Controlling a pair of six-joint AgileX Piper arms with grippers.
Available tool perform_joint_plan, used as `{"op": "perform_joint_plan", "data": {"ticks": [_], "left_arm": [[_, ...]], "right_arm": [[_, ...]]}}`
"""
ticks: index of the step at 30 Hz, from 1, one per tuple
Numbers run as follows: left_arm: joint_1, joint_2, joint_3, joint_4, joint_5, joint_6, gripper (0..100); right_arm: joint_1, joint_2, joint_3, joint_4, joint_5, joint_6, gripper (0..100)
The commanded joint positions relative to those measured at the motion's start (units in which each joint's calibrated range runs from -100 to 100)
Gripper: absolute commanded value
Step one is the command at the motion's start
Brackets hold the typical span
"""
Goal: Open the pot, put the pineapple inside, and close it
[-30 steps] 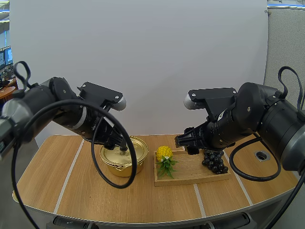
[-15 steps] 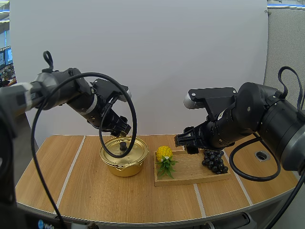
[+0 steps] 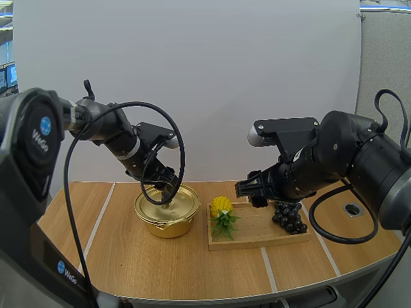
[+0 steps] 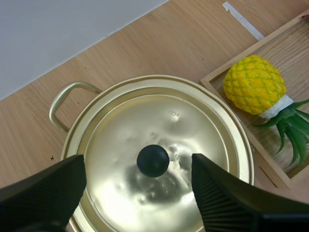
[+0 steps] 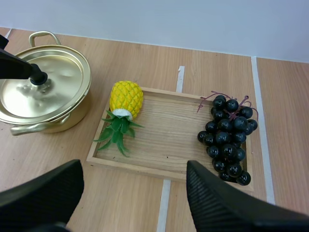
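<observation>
Wooden worktop (image 3: 128, 256) carries the lidded pot (image 3: 166, 221); left jaws stand open astride its lid knob (image 4: 152, 160), while right jaws hang open over the tray (image 5: 164, 140) (pineapple (image 5: 126, 98) lies there, near the pot). An off-centre closing could slip off the round knob.

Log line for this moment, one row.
step: opening pot | left gripper: open, straddling knob | lid: on pot | pineapple: in tray, apart from grapes | right gripper: open, above tray
</observation>
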Motion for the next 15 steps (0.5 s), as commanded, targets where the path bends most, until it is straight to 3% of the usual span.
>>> {"op": "perform_joint_plan", "data": {"ticks": [1, 15], "left_arm": [[-0.15, 1.63, -0.65, -2.19, -1.56, 1.33, 100], [-0.15, 6.75, -1.90, -3.34, -4.04, 2.47, 100]], "right_arm": [[-0.20, -0.10, -0.62, 0.19, -0.43, 0.14, 100], [-0.20, -0.10, -0.62, 0.19, -0.43, 0.14, 100]]}}
